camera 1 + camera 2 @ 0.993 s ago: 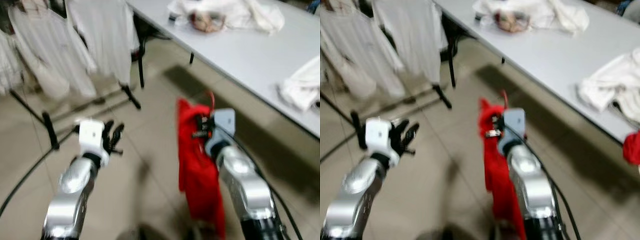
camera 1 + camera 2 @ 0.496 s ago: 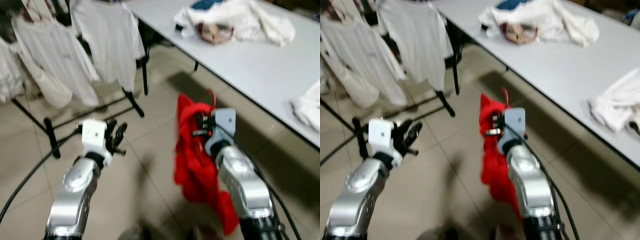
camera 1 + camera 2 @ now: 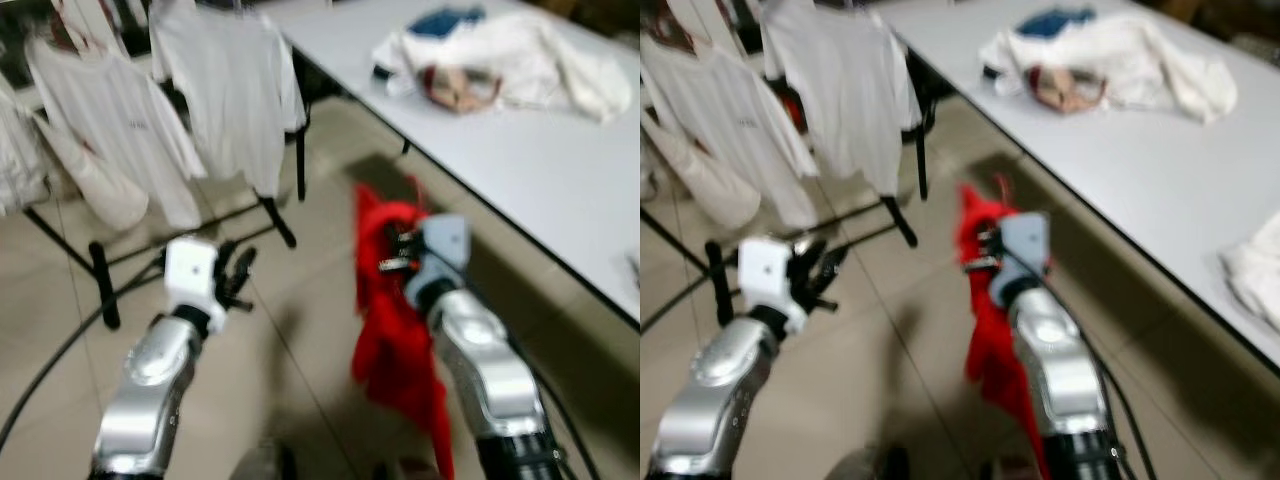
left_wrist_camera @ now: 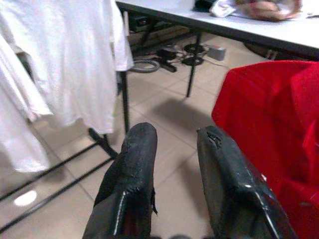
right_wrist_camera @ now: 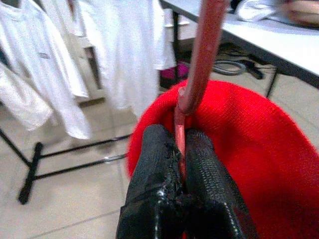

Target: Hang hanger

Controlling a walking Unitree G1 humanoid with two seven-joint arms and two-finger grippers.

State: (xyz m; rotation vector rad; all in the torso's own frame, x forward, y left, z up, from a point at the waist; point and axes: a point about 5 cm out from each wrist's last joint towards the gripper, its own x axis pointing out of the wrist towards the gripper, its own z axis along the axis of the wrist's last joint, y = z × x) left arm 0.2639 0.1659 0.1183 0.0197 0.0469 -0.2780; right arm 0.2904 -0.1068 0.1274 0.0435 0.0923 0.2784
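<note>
The right gripper [image 5: 180, 149] had its jaws pinched on the thin hanger [image 5: 202, 55] carrying the red garment [image 3: 390, 330], well short of the rack [image 3: 275, 215], while the left gripper [image 4: 174, 164] hung parted and empty; the slim neck could twist or slip.

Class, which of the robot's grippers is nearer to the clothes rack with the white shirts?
Left. The left gripper hovers open just short of the clothes rack, while the right gripper, shut on the red hanger, is farther, toward the table.
</note>
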